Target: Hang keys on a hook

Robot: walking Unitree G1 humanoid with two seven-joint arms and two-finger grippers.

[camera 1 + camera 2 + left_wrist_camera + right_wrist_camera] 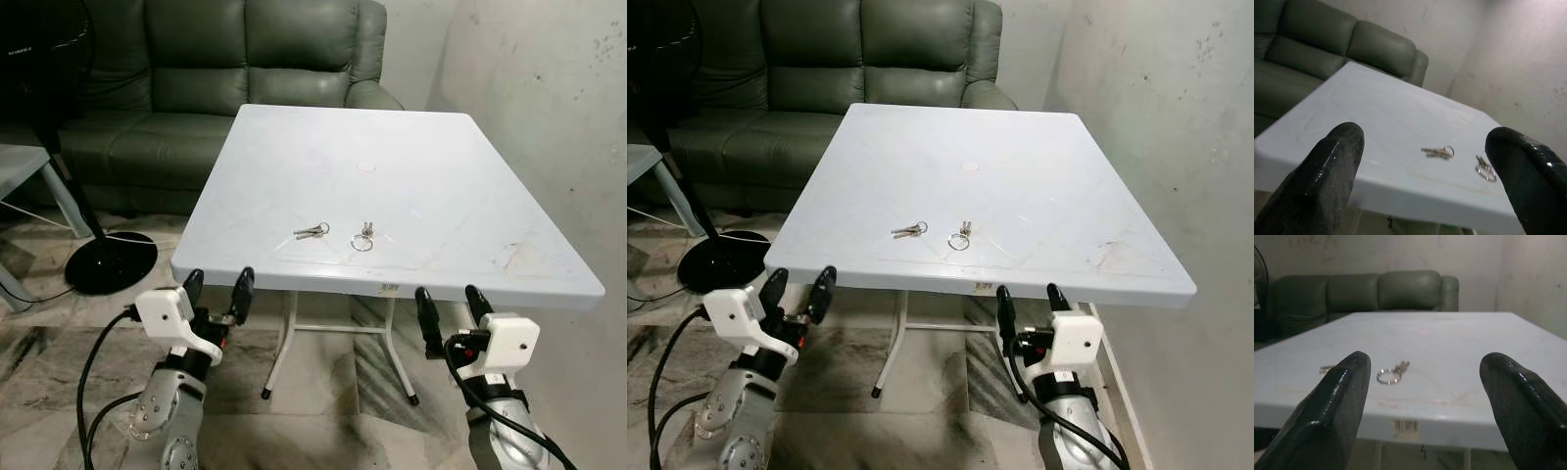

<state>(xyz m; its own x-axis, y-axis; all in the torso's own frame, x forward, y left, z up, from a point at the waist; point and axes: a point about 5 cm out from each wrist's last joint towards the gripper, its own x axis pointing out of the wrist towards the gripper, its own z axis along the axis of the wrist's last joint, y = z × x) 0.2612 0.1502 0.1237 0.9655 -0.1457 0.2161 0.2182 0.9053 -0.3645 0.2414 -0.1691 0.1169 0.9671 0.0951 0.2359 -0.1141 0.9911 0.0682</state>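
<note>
Here we are in front of a pale blue-white rectangular plastic folding table, and two sets of keys lie on it near its near edge. On the left lies a small bunch of silver keys on a ring, flat on the tabletop with the keys pointing left. Just to the right of it, apart and not touching, lies a second silver key ring with short keys, its round ring toward the near side. Both arms are up in front of the table's near edge. The left gripper sits at the left corner, its two black fingers spread apart with nothing between them, and the left wrist view looks between those fingers straight across the tabletop to both sets of keys. The right gripper hovers in front of the near edge further right, its fingers likewise held wide and empty; in the right wrist view the ring set sits between the two fingertips in the distance, well out of reach. Behind the table stands a dark green leather sofa, on the far left a black floor fan with a round base, and on the right a stained white wall.
</note>
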